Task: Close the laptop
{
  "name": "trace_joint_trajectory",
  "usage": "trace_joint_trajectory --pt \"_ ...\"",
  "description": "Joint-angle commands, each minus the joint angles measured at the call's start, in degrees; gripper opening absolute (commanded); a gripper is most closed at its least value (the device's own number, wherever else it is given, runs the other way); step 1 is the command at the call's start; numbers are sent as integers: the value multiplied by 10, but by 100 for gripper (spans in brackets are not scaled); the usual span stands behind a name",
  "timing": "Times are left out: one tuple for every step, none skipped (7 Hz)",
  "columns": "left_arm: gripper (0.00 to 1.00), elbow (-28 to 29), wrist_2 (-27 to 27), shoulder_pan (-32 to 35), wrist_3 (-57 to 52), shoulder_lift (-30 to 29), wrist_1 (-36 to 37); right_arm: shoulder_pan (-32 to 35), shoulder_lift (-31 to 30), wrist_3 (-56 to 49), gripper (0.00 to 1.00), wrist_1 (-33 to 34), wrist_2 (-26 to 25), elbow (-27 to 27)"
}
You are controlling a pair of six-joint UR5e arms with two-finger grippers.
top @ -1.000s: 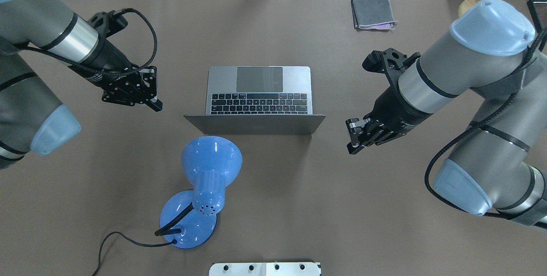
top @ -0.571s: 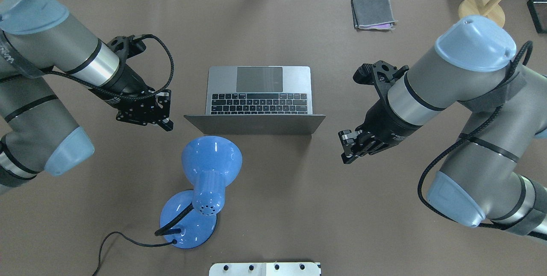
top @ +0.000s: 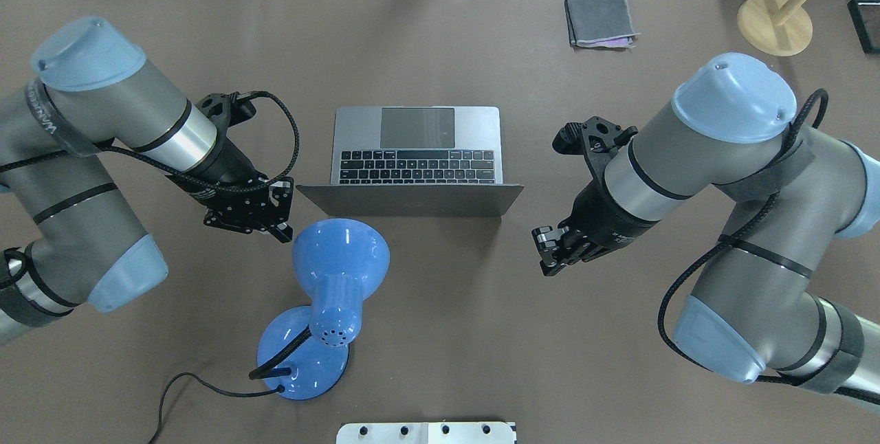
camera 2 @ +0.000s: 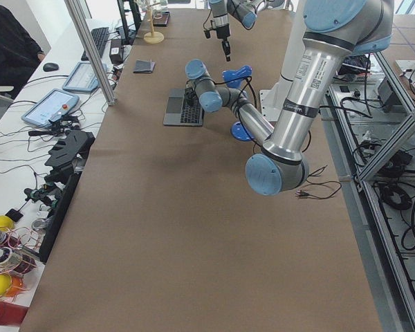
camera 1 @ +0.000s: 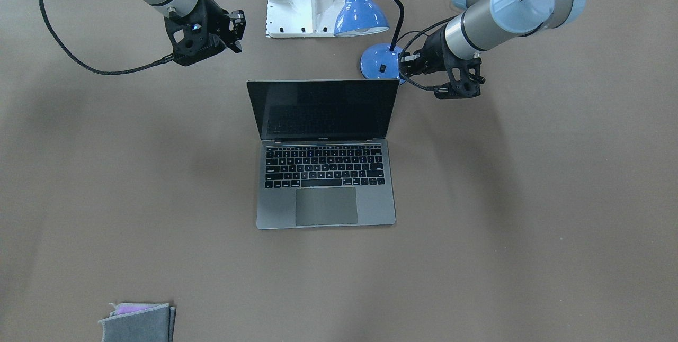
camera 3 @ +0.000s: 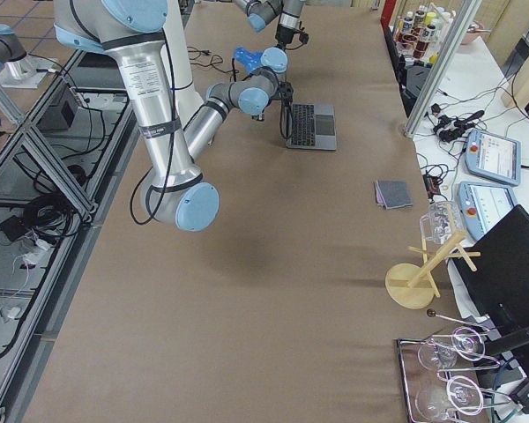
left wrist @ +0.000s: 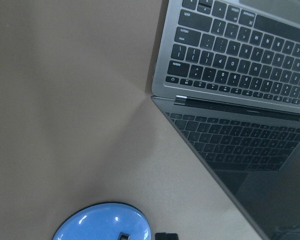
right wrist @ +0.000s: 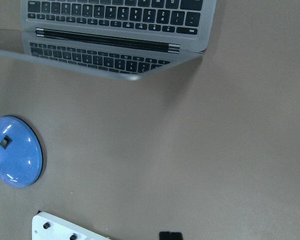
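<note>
The space-grey laptop (top: 416,148) stands open in the middle of the table, with its dark screen (camera 1: 324,109) upright and its lid's back toward the robot. It also shows in the left wrist view (left wrist: 230,60) and the right wrist view (right wrist: 115,20). My left gripper (top: 278,227) hangs shut and empty just left of the lid's corner, above the table. My right gripper (top: 544,255) is shut and empty, off the lid's right corner and slightly behind it. Neither touches the laptop.
A blue desk lamp (top: 337,258) stands right behind the lid, close to my left gripper, with its cord trailing left. A folded grey cloth (top: 599,20) lies at the far right. A wooden stand (top: 773,14) is at the far right corner. A white mount plate (top: 426,432) is at the near edge.
Both arms have come in and back toward the robot. The left gripper moved right, to beside the lid's left corner. The right gripper moved left, toward the lid's back. The laptop has not moved.
</note>
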State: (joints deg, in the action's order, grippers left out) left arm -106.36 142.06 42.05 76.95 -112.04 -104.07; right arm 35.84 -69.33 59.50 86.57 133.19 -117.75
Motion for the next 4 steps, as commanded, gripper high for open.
trace_joint_trajectory --pt "0 3 0 -8 5 -5 -1 -8 22 0 0 -4 -10 17" --pt "0 3 -4 -17 5 -6 -1 -13 30 0 0 -4 -20 26" --pt "0 6 -8 -27 5 -12 0 -14 45 0 0 -4 -27 38" --pt "0 8 -9 -32 15 -19 -1 -14 61 0 0 -4 -30 54"
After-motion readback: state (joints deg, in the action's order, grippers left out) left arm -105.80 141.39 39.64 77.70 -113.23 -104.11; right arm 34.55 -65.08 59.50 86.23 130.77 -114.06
